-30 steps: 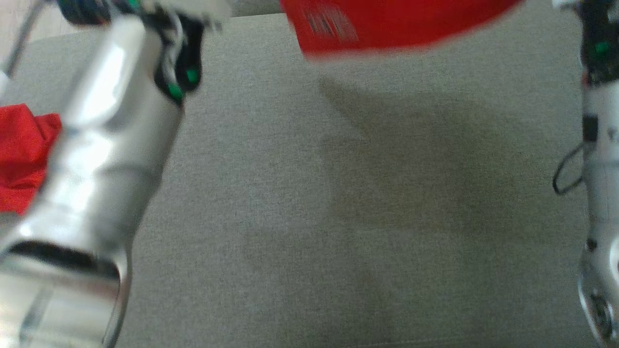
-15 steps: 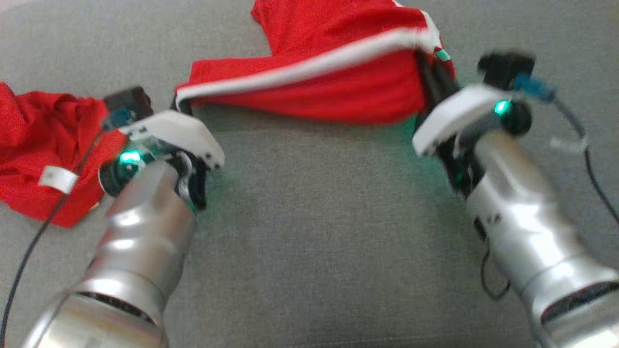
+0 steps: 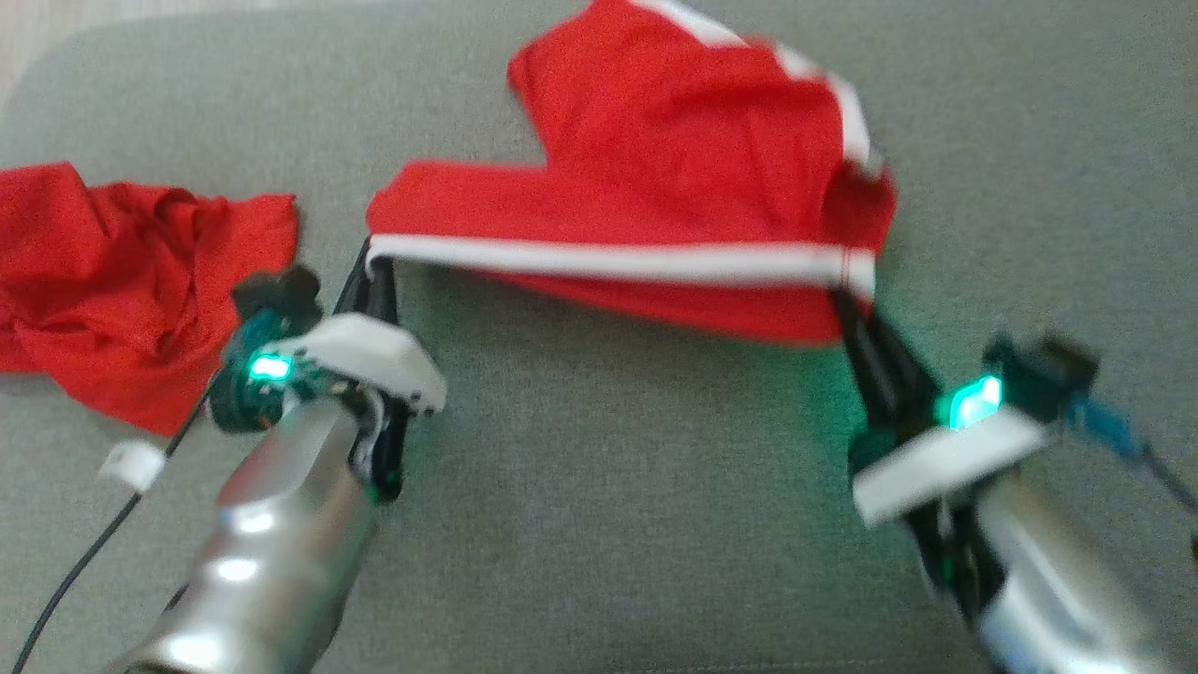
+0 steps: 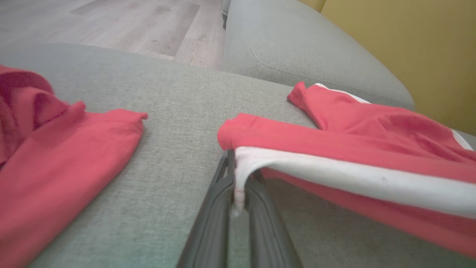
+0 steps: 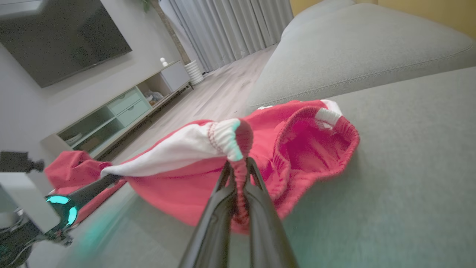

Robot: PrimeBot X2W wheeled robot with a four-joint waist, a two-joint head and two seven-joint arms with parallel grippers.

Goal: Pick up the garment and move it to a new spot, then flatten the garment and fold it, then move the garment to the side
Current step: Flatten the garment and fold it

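I am clamping the red garment (image 3: 674, 187) at both ends of its white stripe, my left gripper (image 3: 372, 271) shut on one end and my right gripper (image 3: 845, 304) on the waistband. It is hanging taut between them, its far part lying on the grey cushion (image 3: 608, 487).

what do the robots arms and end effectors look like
Both forearms are shiny silver tubes. Each wrist carries a white shell and a glowing green light. The left end effector and right end effector each have two long, slim dark fingers. A black cable with a white tag trails from the left arm; a blue connector sits at the right wrist.
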